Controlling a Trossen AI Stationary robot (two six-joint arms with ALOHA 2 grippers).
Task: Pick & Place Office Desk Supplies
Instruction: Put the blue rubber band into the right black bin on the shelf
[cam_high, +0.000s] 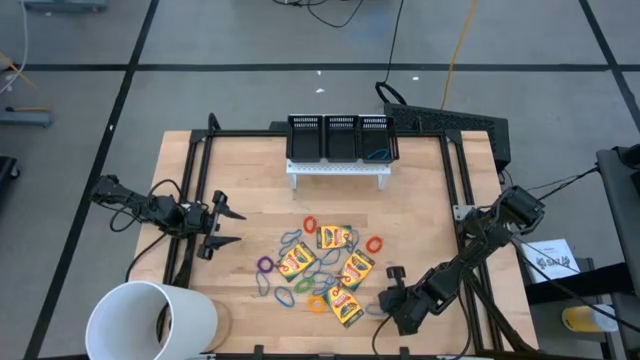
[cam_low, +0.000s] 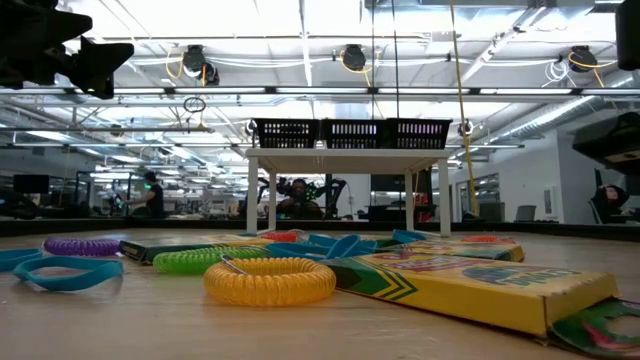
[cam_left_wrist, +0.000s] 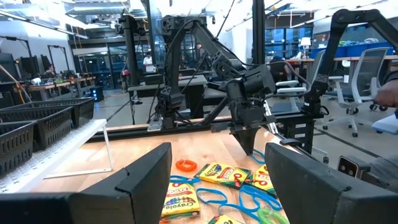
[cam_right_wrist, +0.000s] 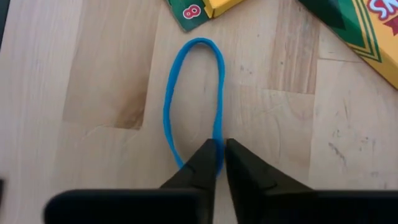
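Your right pincer (cam_right_wrist: 219, 158) is down at the near-right part of the tabletop (cam_high: 240, 170), tips pinched together on the near end of a blue rubber band (cam_right_wrist: 194, 99), so it's clenched on that loop. The band lies flat on the wood as a long oval, its far end just beside a crayon box corner (cam_right_wrist: 196, 11) w/ a green flap. From above, the right pincer (cam_high: 391, 277) sits at the right edge of the supply pile.

Your left pincer (cam_high: 226, 226) waits at the left side of the tabletop, well apart from the pile, fingers (cam_left_wrist: 140, 180) spread wide, nothing between them.

The pile is mid-tabletop, toward the near edge: several yellow-and-green crayon boxes (cam_high: 335, 237) lying flat, w/ loops around and between them — red (cam_high: 310, 225), orange (cam_high: 374, 243), purple (cam_high: 265, 265), green (cam_high: 284, 297). In the low view a yellow coil band (cam_low: 270, 281) lies nearest, just beside a crayon box (cam_low: 470, 285).

Black mesh bins (cam_high: 340, 137) sit on a white rack (cam_high: 338, 170) at the far side. A big white cup (cam_high: 150, 320) stands at the near-left corner.
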